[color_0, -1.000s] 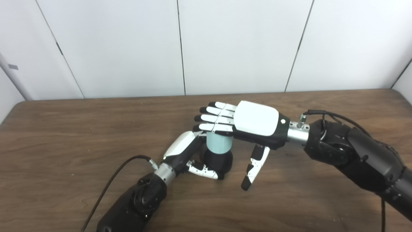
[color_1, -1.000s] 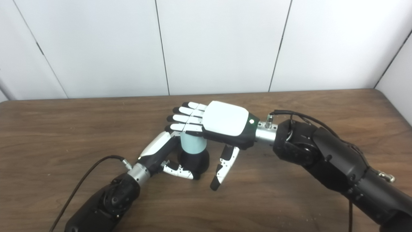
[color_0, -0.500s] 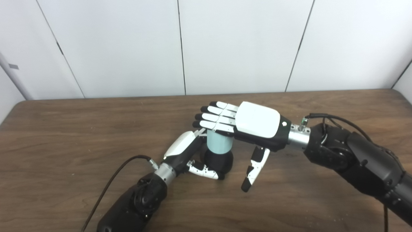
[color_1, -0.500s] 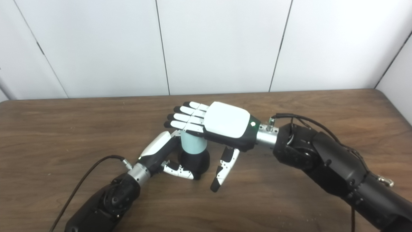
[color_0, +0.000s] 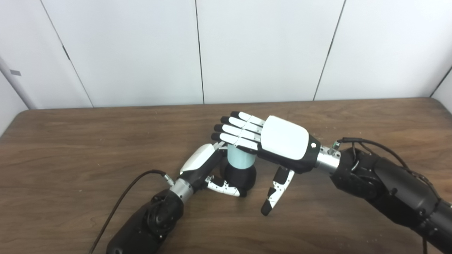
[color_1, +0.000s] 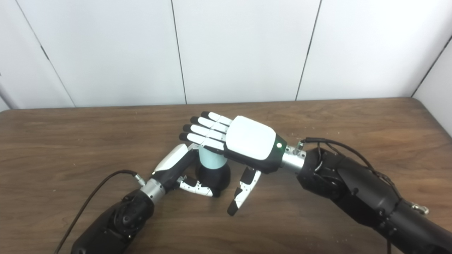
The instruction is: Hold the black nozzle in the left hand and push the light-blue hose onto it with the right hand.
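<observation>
Two robot arms meet near the middle of a brown wooden worktop (color_0: 70,141), in front of a white panelled wall (color_0: 141,53). The black nozzle (color_0: 240,176) stands upright on the worktop, its rounded body resting on the surface. The light-blue hose (color_0: 240,158), a short cylindrical piece, sits upright directly on top of the nozzle, the two touching; how far the hose is seated over the nozzle cannot be told. The left hand (color_0: 201,164) lies beside the nozzle on its left, thumb curled round the near side of the nozzle's base and the other fingers hidden behind it, so that it holds the nozzle. The right hand (color_0: 279,143) is palm down above the hose, its fingers (color_0: 236,132) held straight and side by side, flat across the top of the hose; whether they press on it or merely touch it cannot be told. The right thumb (color_0: 273,192) hangs downward, apart from the nozzle and to its right, gripping nothing. A black cable (color_0: 123,197) runs from the left wrist across the worktop towards the near edge.
</observation>
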